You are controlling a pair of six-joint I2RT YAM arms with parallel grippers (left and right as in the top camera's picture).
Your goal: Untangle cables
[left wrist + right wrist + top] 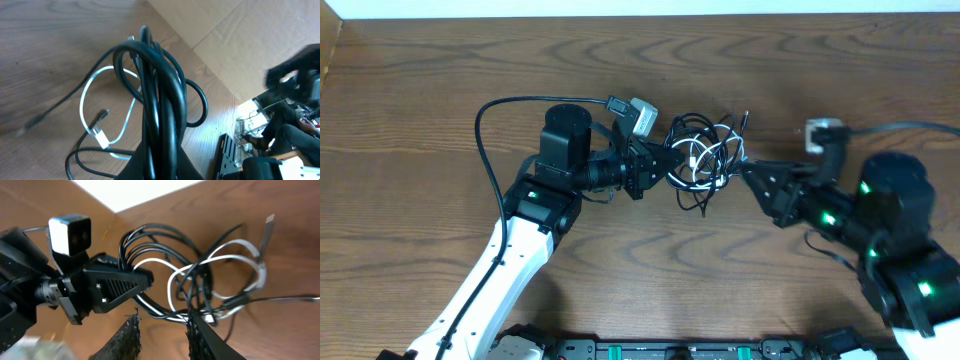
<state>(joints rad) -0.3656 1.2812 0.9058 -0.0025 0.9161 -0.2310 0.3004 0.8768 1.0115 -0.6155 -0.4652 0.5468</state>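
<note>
The cables [705, 150] hang in a tangled bundle above the table's middle, black loops mixed with one white cord [695, 160]. My left gripper [668, 163] is shut on the bundle's left side. In the left wrist view a thick bunch of black loops [160, 90] rises from between the jaws [160, 162], with the white cord [87, 95] looping left above the wood. My right gripper [742, 168] points at the bundle's right side. In the right wrist view it [162, 317] stands open with bare wood in the gap. Black strands [150, 240] and the white cord [235, 245] cross just past its tips.
A thick black robot wire [480, 130] arches over the left arm's base. One loose plug end [270, 220] sticks out at the bundle's far side. A black rail [670, 350] runs along the table's near edge. The table's back edge [640, 12] borders a white surface.
</note>
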